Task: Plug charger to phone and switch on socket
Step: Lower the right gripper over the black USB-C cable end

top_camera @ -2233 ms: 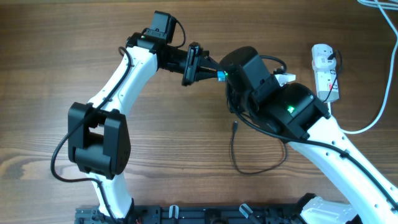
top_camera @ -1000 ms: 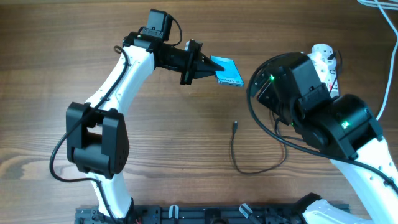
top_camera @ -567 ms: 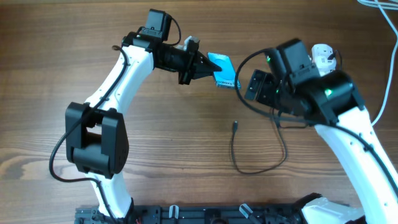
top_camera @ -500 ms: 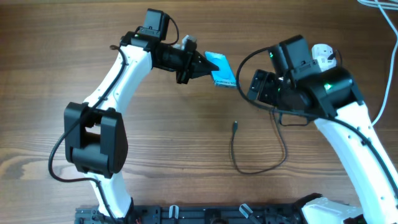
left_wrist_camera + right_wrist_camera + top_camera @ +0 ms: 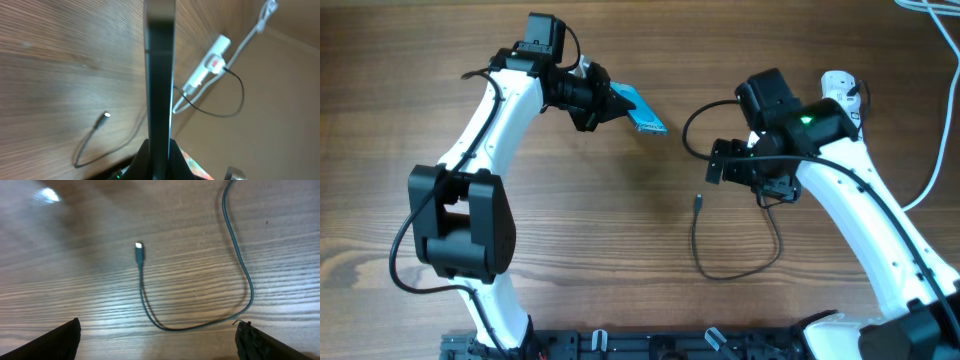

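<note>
Step in hand: picking up the charger. Plug-in not done, socket switch not yet touched.

L hand (image 5: pixel 616 103) is clamped on the phone (image 5: pixel 642 110) and holds it up off the bench (image 5: pixel 570 260), far-left of centre. Cyan screen shows tilted in overhead view; L wrist cam sees it edge-on. Can't tell which end carries the port.

R hand (image 5: pixel 724 166) is empty, fingers (image 5: pixel 60 342) wide apart. It hovers over the charger (image 5: pixel 699 203), just far of the plug tip (image 5: pixel 139 247), not touching it.

Charger lies loose on the bench, right of centre. From the tip the cable runs near, loops right, then goes back far under the R arm toward the socket (image 5: pixel 842 92). Tip is well apart from the phone.

Socket sits far right, partly hidden by the R arm in overhead view. L wrist cam shows its red mark and the white lead (image 5: pixel 250 30). Switch state: can't tell.

Next move, as a guess:
- R hand drops and closes on the cable just behind the tip, leaving the tip poking out.
- L hand needs to present the phone's port end toward it.
- Approach has to be straight along the port axis.

Risk: thin floppy cable, so gripping too far back lets the tip droop and miss. Switch comes after that.
</note>
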Controlling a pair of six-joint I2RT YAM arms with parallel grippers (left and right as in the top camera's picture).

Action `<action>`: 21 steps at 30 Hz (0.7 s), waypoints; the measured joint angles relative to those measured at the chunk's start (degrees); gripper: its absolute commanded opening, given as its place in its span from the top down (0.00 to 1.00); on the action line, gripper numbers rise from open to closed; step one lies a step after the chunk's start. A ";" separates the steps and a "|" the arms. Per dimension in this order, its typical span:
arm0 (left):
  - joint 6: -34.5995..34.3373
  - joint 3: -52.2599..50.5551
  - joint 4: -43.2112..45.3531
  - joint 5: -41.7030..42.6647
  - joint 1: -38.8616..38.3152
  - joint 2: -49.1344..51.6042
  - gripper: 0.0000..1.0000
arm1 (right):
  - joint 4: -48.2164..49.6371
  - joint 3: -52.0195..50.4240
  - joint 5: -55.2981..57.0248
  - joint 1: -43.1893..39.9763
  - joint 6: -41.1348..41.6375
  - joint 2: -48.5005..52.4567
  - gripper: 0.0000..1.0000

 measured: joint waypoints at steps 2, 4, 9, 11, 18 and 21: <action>0.00 0.00 -0.09 -1.75 0.00 0.00 0.96 | 0.20 -1.16 -0.28 0.02 0.00 1.03 0.01; 0.00 0.00 -0.15 -2.84 0.00 0.00 0.96 | 1.05 -1.77 -0.35 0.44 0.02 2.34 0.01; 1.53 0.00 -0.63 -5.25 0.00 0.00 0.96 | 3.65 -2.01 -0.50 4.13 0.74 4.85 0.01; 2.14 0.00 -1.95 -7.02 0.04 0.00 0.96 | 4.66 -2.05 -0.55 5.38 0.96 5.18 0.06; 2.97 0.00 -6.40 -11.65 3.87 0.00 0.96 | 5.81 -2.05 -0.37 6.45 4.39 5.18 0.39; 3.78 0.00 -7.74 -13.05 5.44 0.00 0.96 | 6.23 -2.05 -0.26 6.45 5.27 5.18 0.40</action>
